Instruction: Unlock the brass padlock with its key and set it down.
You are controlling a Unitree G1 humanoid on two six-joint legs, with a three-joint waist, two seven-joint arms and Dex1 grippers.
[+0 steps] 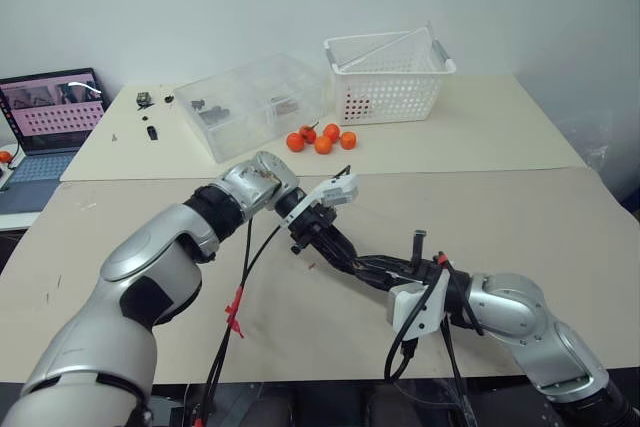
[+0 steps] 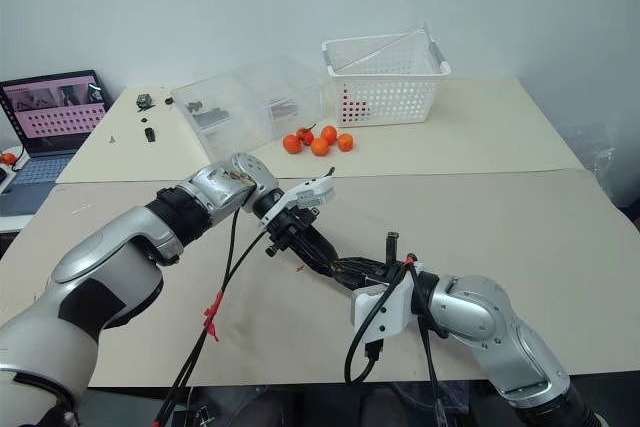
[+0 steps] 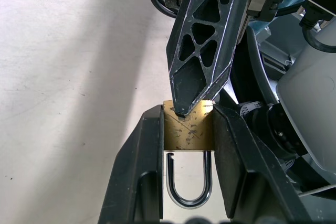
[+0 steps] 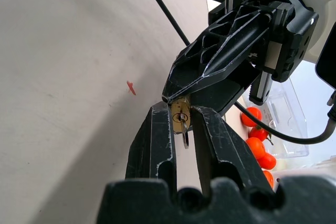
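Now my left claw [image 3: 186,129] pinches the brass padlock [image 3: 188,131], shackle toward its wrist, while my right claw [image 4: 181,121] nips the padlock at its keyed end.

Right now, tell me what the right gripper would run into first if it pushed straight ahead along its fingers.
The right gripper would meet the brass padlock at once, with the left gripper clamped on it just behind. Its fingertips look already at the padlock's keyed end.

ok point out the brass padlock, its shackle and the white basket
brass padlock [image 3: 188,132], left wrist view, on its scratched brass body
shackle [image 3: 189,199], left wrist view, on the bend of the U
white basket [image 1: 388,97], left eye view, on its front wall
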